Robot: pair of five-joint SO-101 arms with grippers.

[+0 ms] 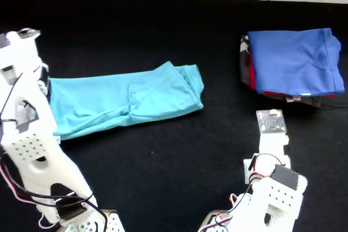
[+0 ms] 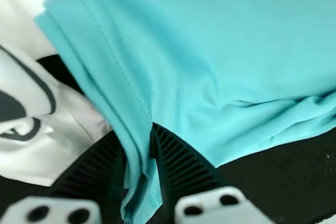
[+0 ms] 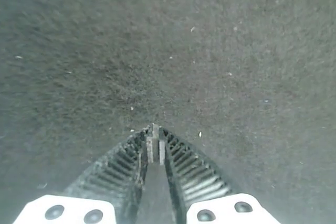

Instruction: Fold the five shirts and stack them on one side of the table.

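We find a broad bare strip of the table (image 1: 163,177) between the two arms, running from the near edge up to the turquoise shirt (image 1: 125,104). That shirt lies stretched across the left half and bars any low pass there. Beyond it the table is bare to the far edge. The stack of folded shirts (image 1: 293,63) takes up the far right. Between stack and shirt we see an open gap. The left arm (image 1: 27,150) stands over the shirt's left end and closes that side. The right arm (image 1: 272,150) lies just before the stack, its end effector (image 3: 154,140) over bare table.
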